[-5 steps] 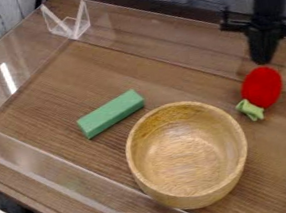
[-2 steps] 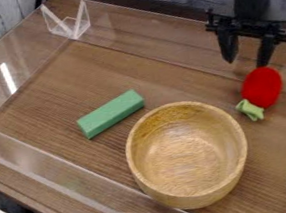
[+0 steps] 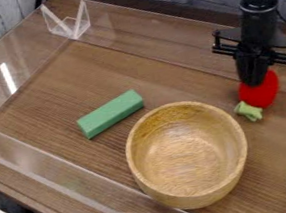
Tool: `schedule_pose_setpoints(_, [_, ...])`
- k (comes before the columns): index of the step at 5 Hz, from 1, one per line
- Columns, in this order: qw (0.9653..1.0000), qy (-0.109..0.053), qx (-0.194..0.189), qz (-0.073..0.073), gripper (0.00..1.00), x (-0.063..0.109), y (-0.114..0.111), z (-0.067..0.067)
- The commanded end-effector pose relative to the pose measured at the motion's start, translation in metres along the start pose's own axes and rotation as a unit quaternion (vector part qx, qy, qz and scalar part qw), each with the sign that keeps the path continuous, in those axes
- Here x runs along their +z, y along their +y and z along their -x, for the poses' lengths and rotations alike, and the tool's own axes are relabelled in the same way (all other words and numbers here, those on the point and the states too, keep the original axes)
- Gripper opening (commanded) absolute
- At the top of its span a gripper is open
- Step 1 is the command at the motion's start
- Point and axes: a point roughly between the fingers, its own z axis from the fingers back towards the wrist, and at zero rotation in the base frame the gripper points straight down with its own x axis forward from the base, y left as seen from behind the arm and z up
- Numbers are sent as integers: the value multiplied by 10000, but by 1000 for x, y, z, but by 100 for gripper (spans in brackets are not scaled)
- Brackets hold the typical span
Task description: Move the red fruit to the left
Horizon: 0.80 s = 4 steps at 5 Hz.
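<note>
pincer point(image 3: 254, 76) pressed together atop rounded red fruit point(image 3: 266, 91) beside smooth wooden bowl point(image 3: 187, 195).

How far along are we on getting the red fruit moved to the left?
Done: nothing of the move itself; the small red strawberry-shaped toy lies at the right side of the wooden table, right of the round wooden bowl and flat green block. In hand: the black gripper is down at the fruit's top, shut; a grip cannot be confirmed. Left: the whole shift leftward.
</note>
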Motion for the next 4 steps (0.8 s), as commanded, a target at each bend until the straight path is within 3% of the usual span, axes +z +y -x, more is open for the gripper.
schedule_pose_setpoints(1, [9989, -449, 104, 86, 0, 34, -5, -13])
schedule_pose_setpoints(2, [9979, -597, 210, 151, 0, 49, -6, -19])
schedule_pose_setpoints(4, [9957, -883, 142, 233, 0, 91, 49, -27])
